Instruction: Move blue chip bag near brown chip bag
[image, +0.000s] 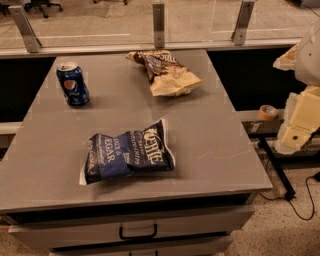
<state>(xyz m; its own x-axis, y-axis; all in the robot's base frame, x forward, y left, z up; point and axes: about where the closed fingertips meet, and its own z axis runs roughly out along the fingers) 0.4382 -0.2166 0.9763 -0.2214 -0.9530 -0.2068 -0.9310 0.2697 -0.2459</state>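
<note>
The blue bag (129, 156) lies well apart from the brown bag (167, 72). The gripper (296, 131) hangs right of the table (220, 150), and it is open.

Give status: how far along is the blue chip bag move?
Nothing done yet: the blue chip bag lies at the front of the table, apart from the brown chip bag at the back. Nothing in hand: the claw hangs beyond the table's right side, touching neither bag. Left: reach, grasp, carry, set down beside the brown bag.
</note>
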